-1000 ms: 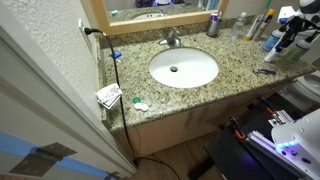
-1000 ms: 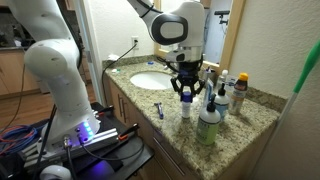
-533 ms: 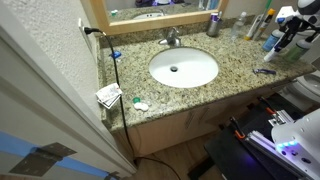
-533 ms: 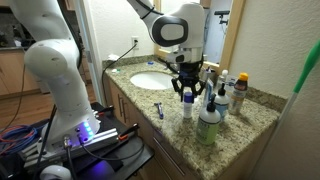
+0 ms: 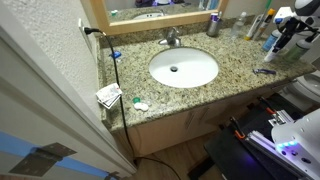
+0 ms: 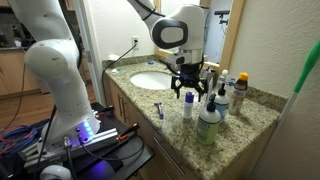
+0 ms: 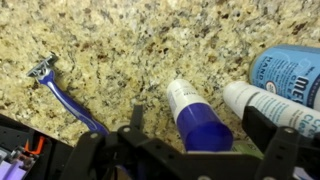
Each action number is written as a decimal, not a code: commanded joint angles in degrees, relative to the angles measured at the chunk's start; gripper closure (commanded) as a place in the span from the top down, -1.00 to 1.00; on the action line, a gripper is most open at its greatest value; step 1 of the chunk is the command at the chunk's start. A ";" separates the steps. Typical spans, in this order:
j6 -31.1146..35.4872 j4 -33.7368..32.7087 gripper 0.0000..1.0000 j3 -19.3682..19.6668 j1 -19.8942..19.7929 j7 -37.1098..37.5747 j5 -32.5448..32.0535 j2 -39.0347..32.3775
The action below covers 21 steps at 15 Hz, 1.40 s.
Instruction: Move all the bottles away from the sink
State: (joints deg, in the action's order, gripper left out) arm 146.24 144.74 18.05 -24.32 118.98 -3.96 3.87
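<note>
My gripper [image 7: 198, 126] is open and hangs just above a white bottle with a blue cap [image 7: 197, 118], which stands upright on the granite between the fingers [image 7: 135, 118] without touching them. In an exterior view the gripper [image 6: 190, 90] is over that bottle [image 6: 187, 106], well to the side of the sink [image 6: 150, 80]. A green bottle [image 6: 208, 125] stands nearer the counter's front. More bottles [image 6: 225, 96] cluster by the wall, and two of them lie close to my right finger [image 7: 262, 104]. The other side shows the gripper [image 5: 283, 35] far from the sink [image 5: 183, 68].
A blue razor [image 7: 62, 96] lies on the counter beside the bottle, also in both exterior views [image 6: 159, 110] [image 5: 265, 70]. A grey metallic cup [image 5: 213, 27] stands behind the basin by the chrome faucet [image 5: 172, 38]. A mirror and wall bound the counter's back.
The jaws have opened and let go of the blue-capped bottle, which now stands free on the counter. The gripper is still just above it.
</note>
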 commanded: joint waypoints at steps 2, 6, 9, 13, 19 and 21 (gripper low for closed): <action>5.40 0.23 1.00 0.77 1.06 -4.51 2.86 -1.21; 6.70 0.45 1.00 0.80 2.24 -13.73 8.93 -1.04; 7.10 0.54 1.00 0.76 4.25 -26.90 20.38 -0.40; 6.45 -0.39 1.00 0.76 5.60 -40.43 32.42 -0.75; -1.44 0.67 1.00 1.82 2.24 -38.81 25.15 10.08; -3.78 -2.62 1.00 1.15 2.81 -37.40 25.30 9.29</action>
State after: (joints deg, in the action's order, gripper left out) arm 144.76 145.46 20.41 -21.41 80.73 20.67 14.95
